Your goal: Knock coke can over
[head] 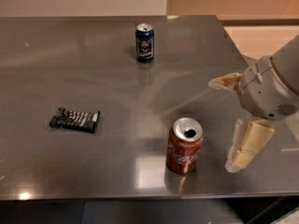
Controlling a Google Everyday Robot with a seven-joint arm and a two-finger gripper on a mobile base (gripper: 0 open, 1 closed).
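The coke can (184, 146) is red with white script and a silver top with a drinking hole. It stands upright near the front edge of the steel table (93, 78), right of centre. My gripper (223, 125) is just to the right of the can, a little apart from it. Its two cream fingers are spread wide, one (225, 82) pointing left above the can's level and the other (247, 145) hanging down beside the can. Nothing is held.
A dark blue can (145, 42) stands upright at the back of the table. A dark snack wrapper (74, 120) lies at the left. The table's right edge runs just behind my gripper, and its front edge is close below the coke can.
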